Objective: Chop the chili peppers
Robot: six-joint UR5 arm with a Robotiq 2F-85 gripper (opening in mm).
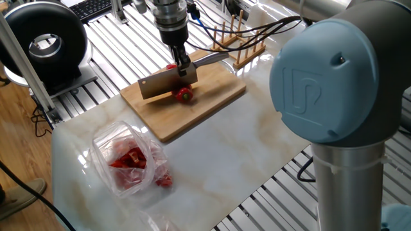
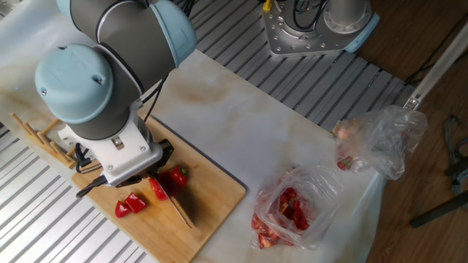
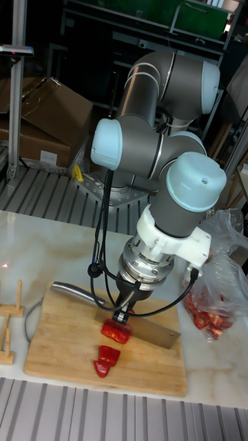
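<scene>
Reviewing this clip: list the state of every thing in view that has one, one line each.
gripper: shut on the cleaver, low over the board.
cleaver: held, blade down among the chili peppers.
chili peppers: partly chopped; cut red pieces lie on the board.
cutting board: flat on the table, in use.
plastic bag: open, red pieces inside, lying on the table.
wooden rack: upright, holding nothing.

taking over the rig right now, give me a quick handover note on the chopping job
Pincer: shut on the cleaver, blade edge down on the cutting board.
Chili peppers: on the board, a stemmed piece on one side of the blade, cut red pieces on the other.
Done: a few coarse cuts.
Left: chop the stemmed piece and the big chunks finer.
A plastic bag of red pieces sits off the board on the table; not part of the job.
</scene>
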